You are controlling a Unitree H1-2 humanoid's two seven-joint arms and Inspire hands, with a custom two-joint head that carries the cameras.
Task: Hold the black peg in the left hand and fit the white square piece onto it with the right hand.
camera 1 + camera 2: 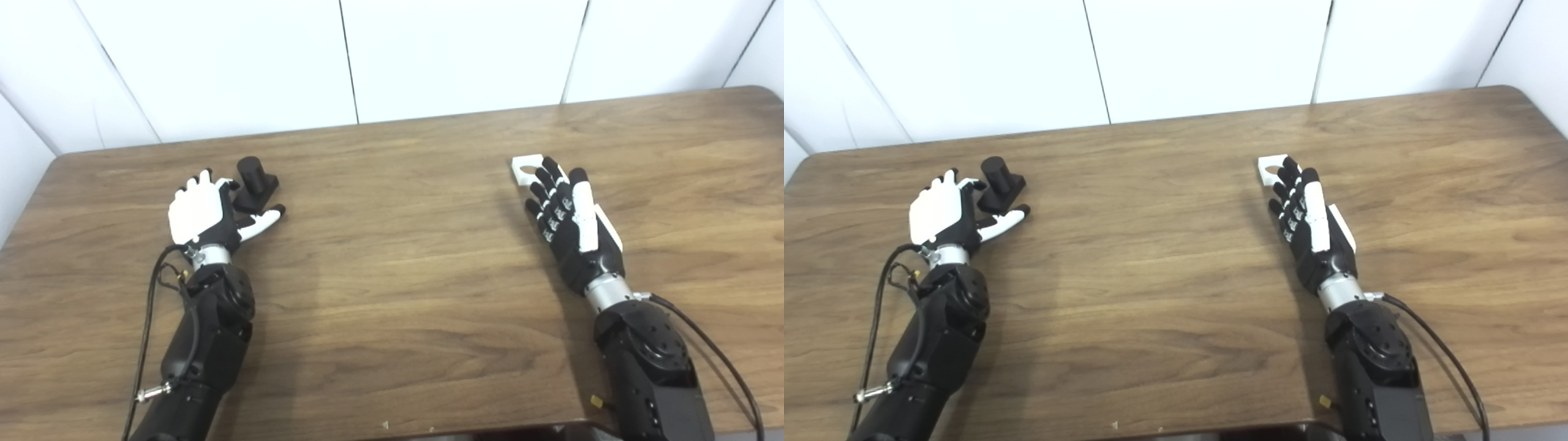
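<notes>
Brown wood-grain table (392, 294): both parts sit on it, well apart, neither lifted. Left hand (205, 211) released, fingers spread just beside the black cylindrical peg on its square base (254, 180). Right hand (569, 214) released, fingertips over the white square piece with round hole (527, 168). Wrap the peg's base only, leave the cylinder clear; pinch the square's edges, keep the hole clear.

Both arms are bulky black segmented casings ending in silver metal wrist rings. The left hand (202, 214) has a white back plate and black-tipped white fingers. The right hand (572, 220) is black with a white strip. Thin black cables loop beside each wrist.
</notes>
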